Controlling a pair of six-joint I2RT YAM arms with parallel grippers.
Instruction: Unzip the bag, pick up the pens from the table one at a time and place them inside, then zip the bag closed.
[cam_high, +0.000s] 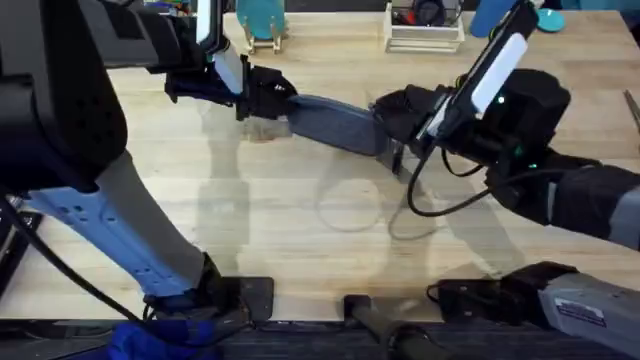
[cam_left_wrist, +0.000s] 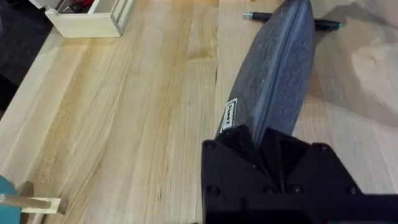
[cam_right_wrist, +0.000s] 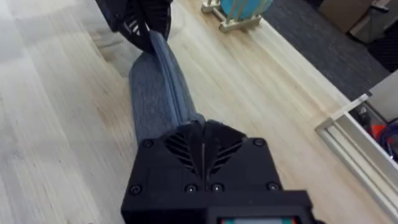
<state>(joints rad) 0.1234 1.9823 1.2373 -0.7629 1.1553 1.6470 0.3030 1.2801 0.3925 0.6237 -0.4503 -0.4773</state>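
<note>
The pencil pouch (cam_high: 335, 122) is blue-grey woven fabric, long and rounded, with its zipper seam running along the top ridge. It looks soft and light, likely to sag or fold if lifted by the middle, and the cloth should give the fingers decent friction. The sensible holds are its two ends, where the fabric gathers into a firm tab, or the zipper pull itself.

That is where both arms have it. The left gripper (cam_high: 262, 97) is pinched on one end of the pouch, just beside the white label (cam_left_wrist: 229, 115), its jaws closed onto the fabric. The right gripper (cam_high: 402, 122) is at the opposite end, its jaws pressed together on the seam ridge, which shows in the right wrist view running straight out from its fingers toward the left gripper (cam_right_wrist: 140, 22). The pouch is stretched between them, low over the wooden table (cam_high: 300, 230).

Beyond the pouch's far end from the left gripper, a dark pen (cam_left_wrist: 292, 21) lies crosswise on the table, partly hidden by the pouch.
</note>
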